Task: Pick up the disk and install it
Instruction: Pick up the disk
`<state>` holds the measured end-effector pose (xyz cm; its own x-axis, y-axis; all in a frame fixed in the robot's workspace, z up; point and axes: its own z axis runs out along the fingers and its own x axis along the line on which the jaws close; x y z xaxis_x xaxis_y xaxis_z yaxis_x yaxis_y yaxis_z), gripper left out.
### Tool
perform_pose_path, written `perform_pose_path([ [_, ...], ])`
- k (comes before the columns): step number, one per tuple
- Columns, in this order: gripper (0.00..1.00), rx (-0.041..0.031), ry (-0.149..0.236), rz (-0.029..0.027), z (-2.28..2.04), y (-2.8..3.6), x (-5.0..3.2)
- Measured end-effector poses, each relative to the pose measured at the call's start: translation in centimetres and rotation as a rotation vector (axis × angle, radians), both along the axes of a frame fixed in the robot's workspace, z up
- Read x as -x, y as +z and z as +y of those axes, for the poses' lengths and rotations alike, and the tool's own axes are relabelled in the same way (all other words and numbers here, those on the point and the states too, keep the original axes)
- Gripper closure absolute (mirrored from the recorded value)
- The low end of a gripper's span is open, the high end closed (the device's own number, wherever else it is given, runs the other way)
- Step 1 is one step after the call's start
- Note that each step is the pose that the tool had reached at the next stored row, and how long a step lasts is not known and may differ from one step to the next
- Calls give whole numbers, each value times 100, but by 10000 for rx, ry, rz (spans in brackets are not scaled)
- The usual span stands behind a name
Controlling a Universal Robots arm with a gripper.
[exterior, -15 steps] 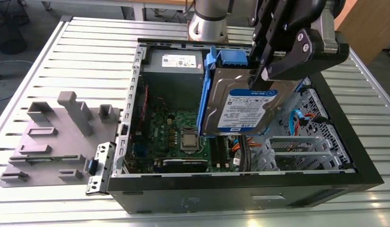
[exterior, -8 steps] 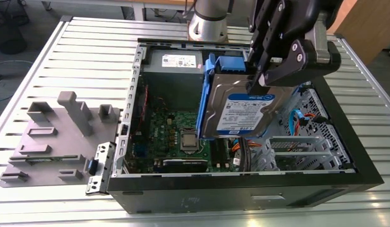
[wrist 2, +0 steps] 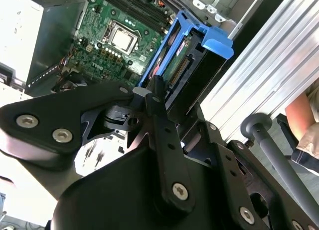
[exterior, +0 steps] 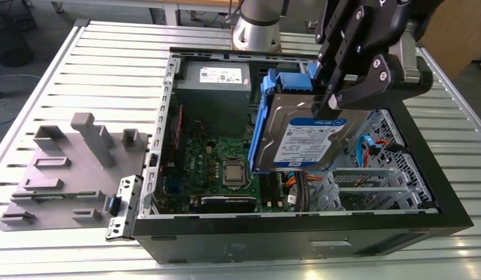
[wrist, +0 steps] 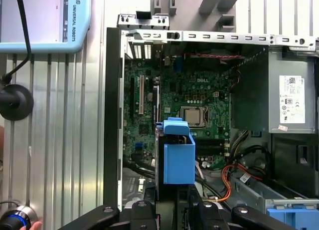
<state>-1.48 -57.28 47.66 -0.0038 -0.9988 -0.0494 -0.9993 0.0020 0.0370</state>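
End effector (exterior: 331, 107) grips silver, blue-bracketed disk (exterior: 307, 143).

Single arm, gripper clamped and carrying.
In the exterior view the arm's silver base column (exterior: 256, 26) stands at the back. The black gripper (exterior: 328, 108) reaches forward and tilts downward. Its fingers (wrist 2: 155, 95) are closed on the upper edge of the disk (exterior: 307, 137), which hangs on edge beneath them.
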Motion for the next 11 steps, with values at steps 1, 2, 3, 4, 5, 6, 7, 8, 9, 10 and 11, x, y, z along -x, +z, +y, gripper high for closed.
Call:
perform_pose_path([
  [1,65,0,0,8,0,0,-18],
  [2,65,-3,0,17,0,0,-35],
  [3,65,-8,0,28,0,-1,-54],
  [4,65,-12,0,38,0,-1,-71],
  [5,65,-15,0,45,1,-2,-86],
  [6,65,-18,1,50,0,-2,-96],
  [7,65,-19,1,52,0,-2,-99],
  [8,65,-19,0,53,0,-2,-99],
  [9,65,-20,-2,53,0,-3,-99],
  [10,65,-19,-1,53,0,-2,-100],
  [11,65,-19,0,53,0,-2,-101],
])
